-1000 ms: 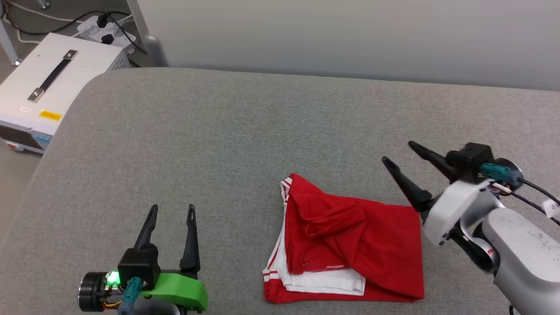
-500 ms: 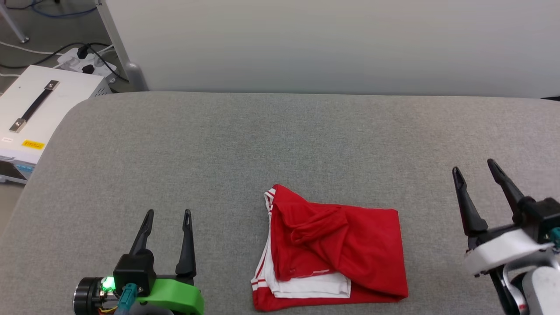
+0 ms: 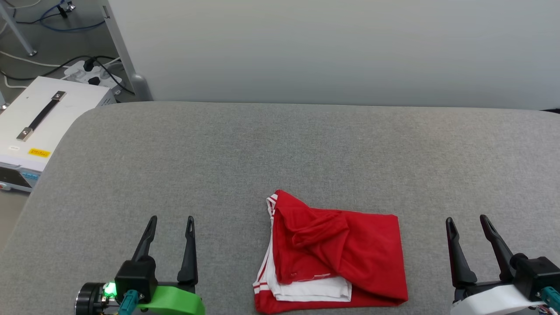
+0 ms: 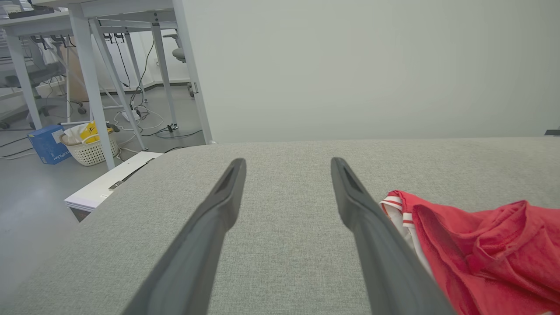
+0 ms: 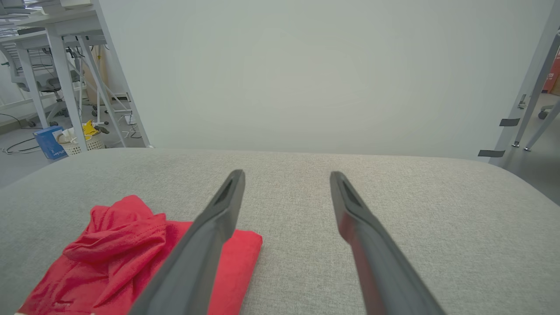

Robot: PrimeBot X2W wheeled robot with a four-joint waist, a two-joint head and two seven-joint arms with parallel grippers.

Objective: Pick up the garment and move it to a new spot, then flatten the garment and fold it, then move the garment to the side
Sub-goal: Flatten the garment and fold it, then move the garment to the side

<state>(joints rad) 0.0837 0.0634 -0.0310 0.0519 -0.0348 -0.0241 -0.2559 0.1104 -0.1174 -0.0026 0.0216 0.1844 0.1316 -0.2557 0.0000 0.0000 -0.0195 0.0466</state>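
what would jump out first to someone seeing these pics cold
The red garment grabs the eye first: loosely folded, white layers peeking out at its near left corner, lying at the front middle of the grey padded surface. The left claw and right claw flank it, both open and apart from it. A white box sits off the far left corner.

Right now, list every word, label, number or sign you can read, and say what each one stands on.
No text is legible.
yellow label on the white case: dark print, too small to read.
blue box on the floor: white print, blurred.
red panel at the edge of the right wrist view: pale marks, unreadable.
garment: no lettering or number shows on the folded red side.
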